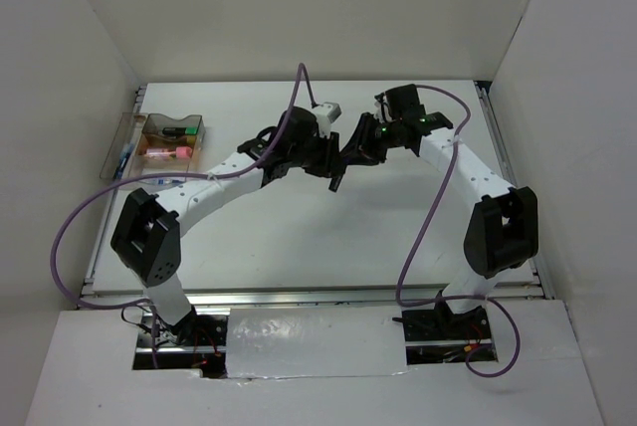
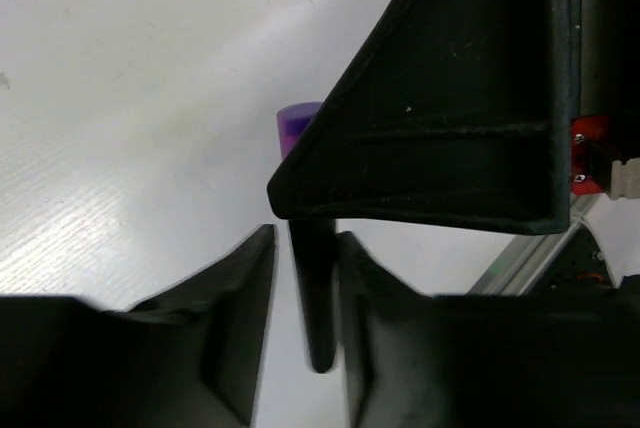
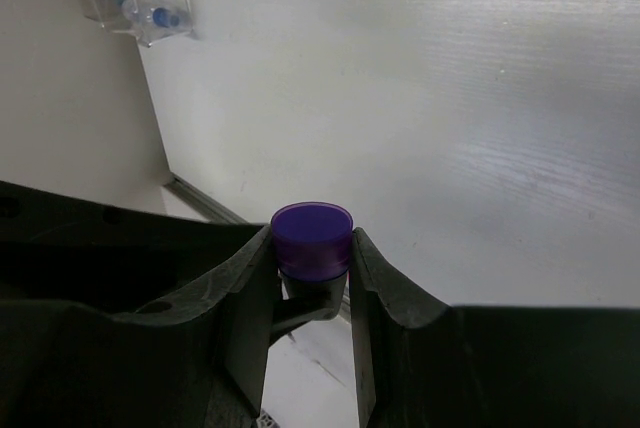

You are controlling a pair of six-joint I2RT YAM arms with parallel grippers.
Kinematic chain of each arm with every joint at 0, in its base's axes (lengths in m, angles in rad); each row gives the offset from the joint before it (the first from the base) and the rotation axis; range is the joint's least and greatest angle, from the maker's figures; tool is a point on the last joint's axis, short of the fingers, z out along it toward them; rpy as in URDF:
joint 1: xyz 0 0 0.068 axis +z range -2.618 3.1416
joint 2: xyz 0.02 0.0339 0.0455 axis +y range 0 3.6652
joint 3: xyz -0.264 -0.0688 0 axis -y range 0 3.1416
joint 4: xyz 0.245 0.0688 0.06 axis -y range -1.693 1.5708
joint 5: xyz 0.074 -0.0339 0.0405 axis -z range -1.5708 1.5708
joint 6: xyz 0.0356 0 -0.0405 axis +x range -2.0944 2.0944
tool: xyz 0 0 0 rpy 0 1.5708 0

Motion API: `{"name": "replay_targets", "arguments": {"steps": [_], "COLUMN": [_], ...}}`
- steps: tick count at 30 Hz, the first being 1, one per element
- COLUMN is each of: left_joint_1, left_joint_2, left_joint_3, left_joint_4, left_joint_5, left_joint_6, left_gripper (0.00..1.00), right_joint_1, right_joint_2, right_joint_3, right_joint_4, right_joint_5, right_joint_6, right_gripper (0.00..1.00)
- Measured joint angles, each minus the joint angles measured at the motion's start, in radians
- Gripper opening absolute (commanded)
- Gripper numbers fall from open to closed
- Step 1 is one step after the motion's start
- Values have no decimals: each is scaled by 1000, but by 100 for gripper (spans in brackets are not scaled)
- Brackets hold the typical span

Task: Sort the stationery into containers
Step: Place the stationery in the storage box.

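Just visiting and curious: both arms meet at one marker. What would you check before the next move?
1. Grip of right end effector on highlighter: ok.
2. Black barrel of highlighter inside left end effector: ok.
3. Closing of left end effector on it: not ok, a gap shows.
4. Open-topped box in view: ok.
5. Room left in box: cannot tell.

Top camera looks down from the near side; both wrist views, close-up, share the purple-ended highlighter [image 3: 312,238].
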State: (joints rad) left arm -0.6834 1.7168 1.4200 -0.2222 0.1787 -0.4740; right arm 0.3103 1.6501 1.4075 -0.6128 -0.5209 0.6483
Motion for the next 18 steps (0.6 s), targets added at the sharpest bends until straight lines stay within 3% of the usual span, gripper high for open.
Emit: {"name": "replay_targets", "arguments": {"steps": [6,9,10,12,16,18], "left_joint_1": [22,41,48,72,203,299], "left_joint_2": [1,-1,-6,-27,-94,-144], "left_joint_3": [-1,-5,-13,-41,-99,-126], "left_joint_4": [4,14,23,16,-54,-87], "left_joint_5": [51,85,97,99,111,131], "left_joint_6": [0,3,8,42,214,377], "left_gripper": [0,0,0,0,0,0], "right_joint_1": [-1,-8,-16,-31,-121,-185], "right_joint_2": [0,0,0,-3,-23,-40], "right_joint_3": [0,0,0,0,0,-1], "right_joint_4": [12,26,31,36,53,58], "right_joint_5": [-16,-37,-51,-87,-156,-179], "right_joint_6": [2,1,1,-3,-25,-40], "right_gripper": [2,48,77,96,99,99]}}
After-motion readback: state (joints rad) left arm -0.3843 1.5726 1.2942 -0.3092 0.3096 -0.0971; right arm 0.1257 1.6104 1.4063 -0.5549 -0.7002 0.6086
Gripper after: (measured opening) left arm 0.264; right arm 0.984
